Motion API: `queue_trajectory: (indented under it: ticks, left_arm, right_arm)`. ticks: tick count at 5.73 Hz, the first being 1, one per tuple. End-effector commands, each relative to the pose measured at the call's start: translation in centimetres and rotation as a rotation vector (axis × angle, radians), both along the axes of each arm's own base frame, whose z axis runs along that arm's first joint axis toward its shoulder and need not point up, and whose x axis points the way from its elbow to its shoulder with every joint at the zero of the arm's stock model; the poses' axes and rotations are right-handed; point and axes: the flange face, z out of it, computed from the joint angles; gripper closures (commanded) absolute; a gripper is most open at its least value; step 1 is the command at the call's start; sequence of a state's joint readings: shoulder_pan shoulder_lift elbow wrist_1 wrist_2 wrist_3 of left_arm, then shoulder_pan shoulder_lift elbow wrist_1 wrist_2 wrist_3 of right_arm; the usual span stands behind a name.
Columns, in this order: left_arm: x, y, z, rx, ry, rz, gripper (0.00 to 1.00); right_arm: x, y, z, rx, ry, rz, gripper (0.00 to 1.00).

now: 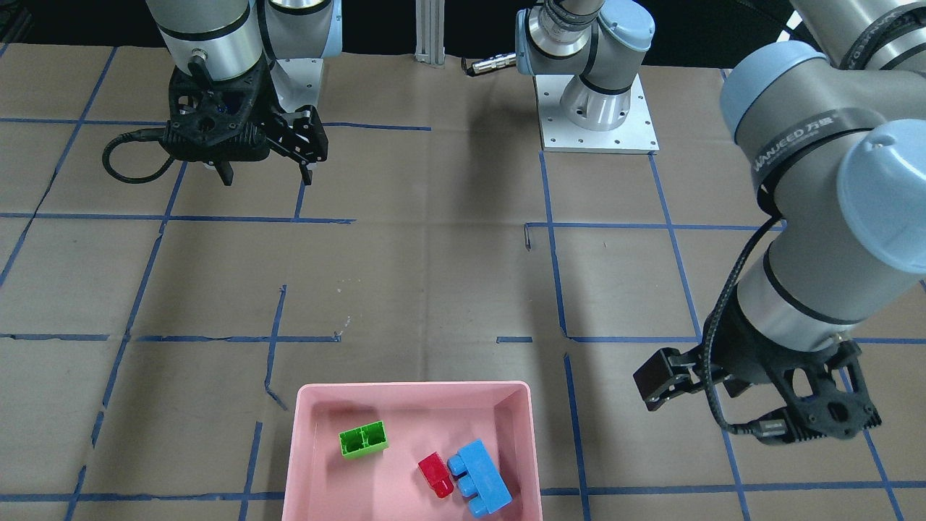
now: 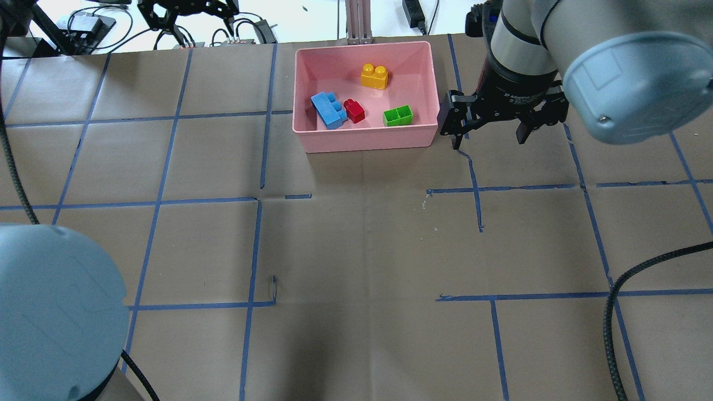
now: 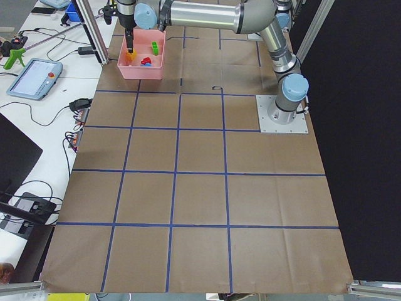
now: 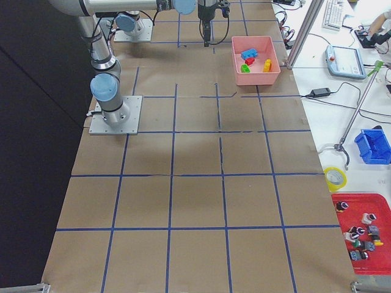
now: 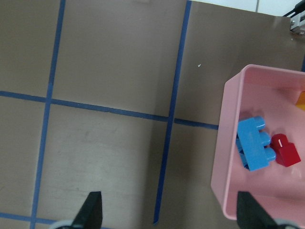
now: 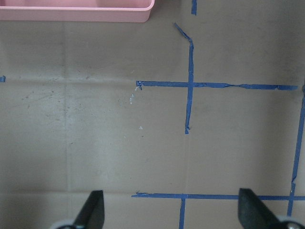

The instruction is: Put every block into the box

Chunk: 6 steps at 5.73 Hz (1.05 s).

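4 blocks (image 2: 374,77) in box (image 2: 367,139) | both jaws spread, flanking box

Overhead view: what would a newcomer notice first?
The pink box at the far edge of the table, holding a yellow brick, blue brick, red brick and green brick. Next, the right hand, open, showing just right of the box, beside that arm's big grey-blue elbow in the top right corner.

Overhead opposite front view, sharing box (image 2: 365,139)
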State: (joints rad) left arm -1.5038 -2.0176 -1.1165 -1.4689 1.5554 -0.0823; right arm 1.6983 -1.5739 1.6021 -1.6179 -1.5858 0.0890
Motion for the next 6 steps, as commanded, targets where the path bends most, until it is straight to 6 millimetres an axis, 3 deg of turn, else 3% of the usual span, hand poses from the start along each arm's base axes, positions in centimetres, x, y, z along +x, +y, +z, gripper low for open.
queue_trajectory:
  ticks: [1,2,3,4,5,6]
  left_arm:
    - [-1.8,7.9,1.0,0.031,0.008,-0.021,0.01]
    - [-7.2,12.0,-0.2,0.058,-0.002,-0.075,0.01]
    - [-9.1,13.1,1.0,0.029,0.001,-0.114,0.01]
    - [-8.9,14.7,2.6,0.013,-0.006,-0.127,0.01]
    - [-7.4,16.5,4.3,-0.003,-0.017,-0.187,0.01]
    - [-4.8,16.6,4.9,0.003,-0.032,-0.225,0.01]
  right_arm:
    - [-0.1,0.0,0.0,0.0,0.0,-0.002,0.0]
    - [-0.1,0.0,0.0,-0.001,0.0,-0.003,0.0]
    - [-0.2,0.0,-0.2,0.002,0.001,-0.005,0.0]
    - [-0.1,0.0,-0.1,0.0,0.0,-0.003,0.0]
    - [0.1,0.1,-0.1,0.002,-0.001,0.0,0.0]
    - [0.1,0.1,0.0,0.001,-0.001,0.001,0.0]
